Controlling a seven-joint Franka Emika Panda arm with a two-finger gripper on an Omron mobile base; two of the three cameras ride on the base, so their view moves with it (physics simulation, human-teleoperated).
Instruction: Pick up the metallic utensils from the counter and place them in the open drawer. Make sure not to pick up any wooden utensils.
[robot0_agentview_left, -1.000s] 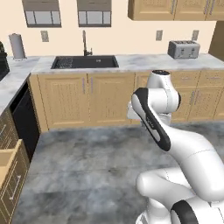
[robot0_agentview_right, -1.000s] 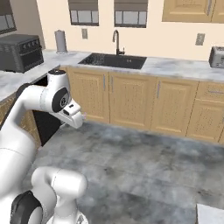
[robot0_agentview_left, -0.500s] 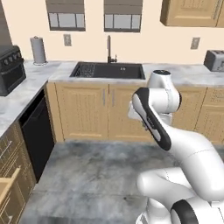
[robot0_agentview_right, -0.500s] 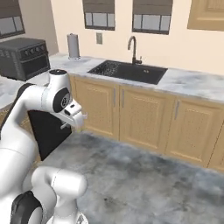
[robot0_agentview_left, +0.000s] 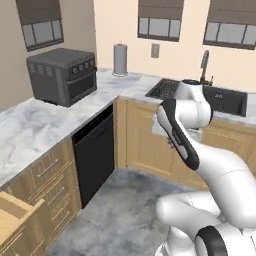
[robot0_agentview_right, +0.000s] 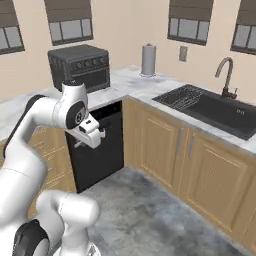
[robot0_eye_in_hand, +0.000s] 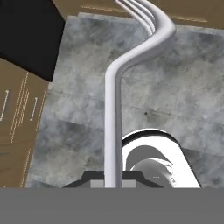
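In the hand view my gripper (robot0_eye_in_hand: 113, 183) is shut on the slim silver fork (robot0_eye_in_hand: 114, 109), whose curved tines point away over the grey floor. From the right base view the gripper (robot0_agentview_right: 93, 133) hangs in front of the dark dishwasher, well above the floor. The corner of the open drawer (robot0_agentview_left: 14, 220), a light tan box, juts out at the lower left of the left base view, below the white marble counter (robot0_agentview_left: 35, 127). The knife and the wooden spoon are out of view.
A black toaster oven (robot0_agentview_left: 62, 75) and a paper towel roll (robot0_agentview_left: 120, 59) stand on the counter. A black dishwasher (robot0_agentview_left: 95, 150) sits under it, and a sink (robot0_agentview_right: 210, 107) with a faucet lies to the right. Grey floor spreads in front of the cabinets.
The whole scene has slid to the right in both base views, so the base has turned left. The toaster oven and the drawer have come into fuller sight in the left base view. The arm keeps its pose.
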